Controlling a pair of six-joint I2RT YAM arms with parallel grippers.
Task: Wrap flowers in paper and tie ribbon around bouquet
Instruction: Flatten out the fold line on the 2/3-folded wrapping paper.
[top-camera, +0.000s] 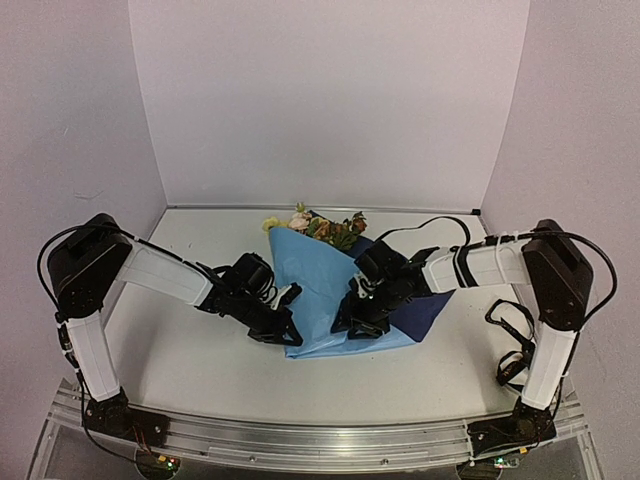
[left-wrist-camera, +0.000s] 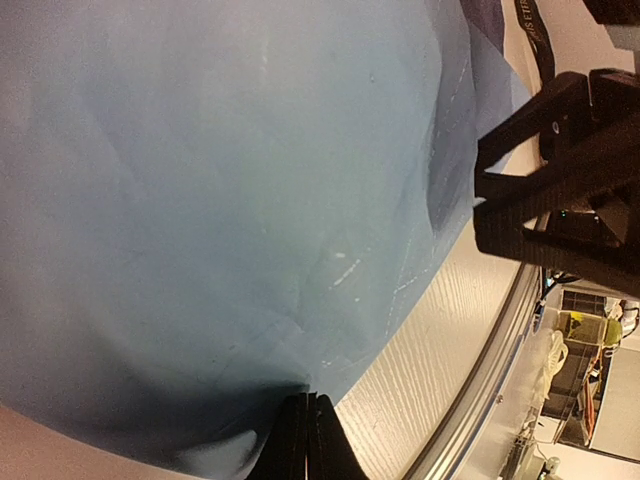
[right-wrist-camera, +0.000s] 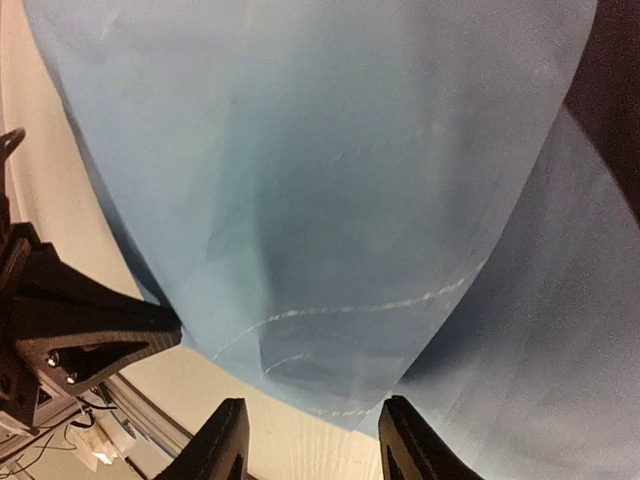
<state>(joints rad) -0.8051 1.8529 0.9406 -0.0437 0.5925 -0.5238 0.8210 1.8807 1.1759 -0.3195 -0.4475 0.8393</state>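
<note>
Left gripper (top-camera: 290, 335) closed, fingertips (left-wrist-camera: 308, 400) pressed flat together at the near edge of the paper (top-camera: 320, 290), and it looks to be pinching that thin edge. Right gripper (right-wrist-camera: 312, 420) open, jaws apart, nothing between them; the folded lip of the paper sits just above the gap, not inside it. The paper lies mid-table, light-blue face folded over the stems, with a dark blue reverse flap (top-camera: 420, 312) sticking out under the right arm. The flowers (top-camera: 320, 225) show only at the far end, with yellow, pink and rust heads poking past the rim. The ribbon (left-wrist-camera: 533, 45), black with pale lettering, is visible beside the right arm in the left wrist view and is not tied to anything yet. Judged risk: with only one side held, the fold may spring open or slide on the smooth table (top-camera: 200, 370) — the sheet is light and loosely creased. A hard tug from the left could tear the pinched edge or drag the stems out of line. The two grippers sit close together over the near end, so a careless closing move could knock one against the other. Room: open tabletop to left and right, hardly any behind the blooms before the back wall; little at the near edge, where the metal rail (top-camera: 300, 435) runs just beyond the paper.
</note>
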